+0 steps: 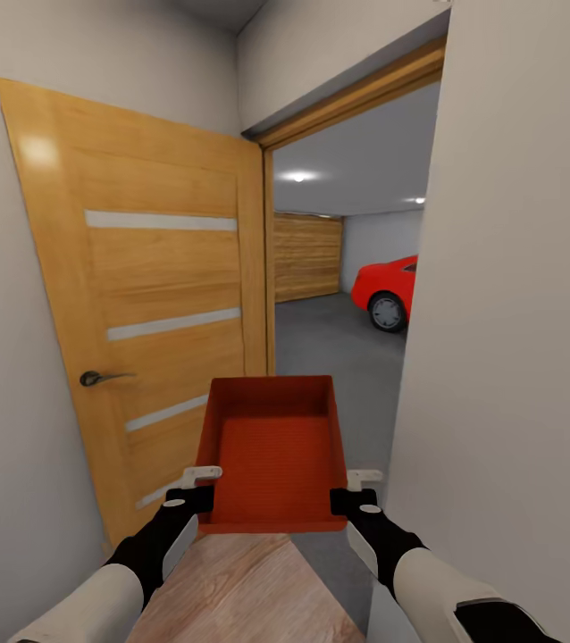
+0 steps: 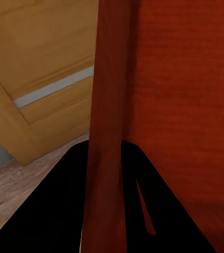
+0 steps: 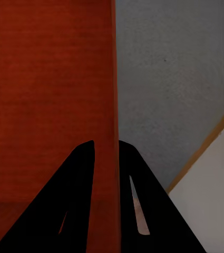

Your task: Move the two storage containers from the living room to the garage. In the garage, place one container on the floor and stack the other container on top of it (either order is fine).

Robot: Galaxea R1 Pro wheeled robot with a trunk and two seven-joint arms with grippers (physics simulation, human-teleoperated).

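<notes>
Doorway: the garage lies ahead, grey floor beyond the threshold.
Door: orange-wood door stands open at left, narrowing the passage; white wall crowds the right.
Car: red car parked far right.
Container: storage container carried level at centre, near.
Grip: left gripper and right gripper each clamp a side wall, evidently to steady it.

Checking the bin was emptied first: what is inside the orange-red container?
Nothing: the storage container shows only its bare textured bottom. The corners by the near wall are partly hidden by its rim.
</notes>
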